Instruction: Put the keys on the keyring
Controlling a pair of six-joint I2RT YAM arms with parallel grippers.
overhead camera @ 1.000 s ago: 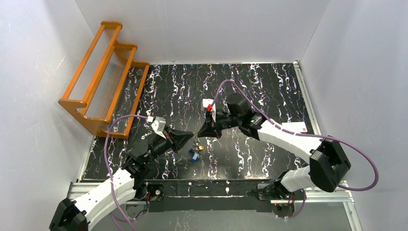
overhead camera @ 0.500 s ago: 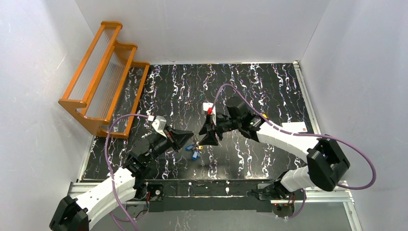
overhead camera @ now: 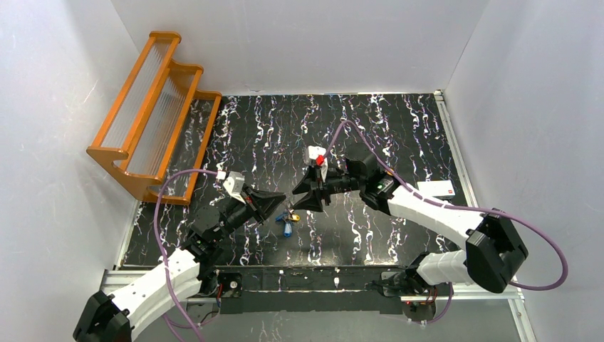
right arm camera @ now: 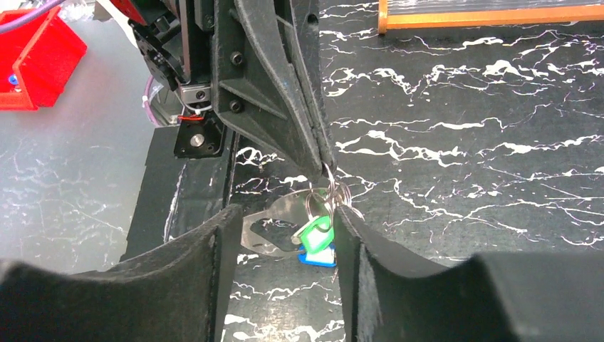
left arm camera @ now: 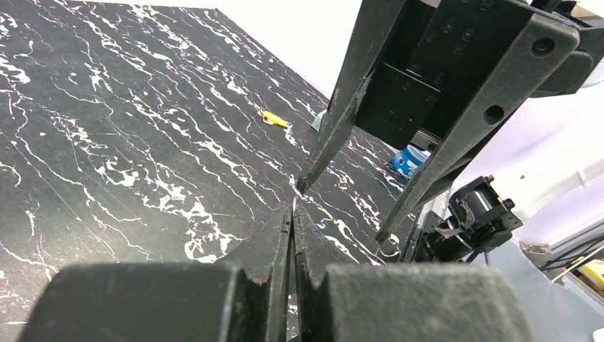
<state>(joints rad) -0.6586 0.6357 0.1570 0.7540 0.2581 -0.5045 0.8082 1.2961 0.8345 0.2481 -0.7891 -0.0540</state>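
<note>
Since a second ago the right gripper (overhead camera: 305, 202) has sprung open; the left gripper (overhead camera: 280, 207) stays shut on the keyring (right arm camera: 269, 226).
Top view: the keys (overhead camera: 287, 222) sit just below both tips. Left wrist: its fingers press together, with the right's spread jaws dead ahead. Right wrist: ring and green key (right arm camera: 315, 231) hang long-axis down from the left tips, between its parted, empty fingers.

White arm shells (overhead camera: 427, 211), black joints (overhead camera: 495, 251); purple cables (overhead camera: 347, 122); black tapered fingers (left arm camera: 463, 135) with screw holes
</note>
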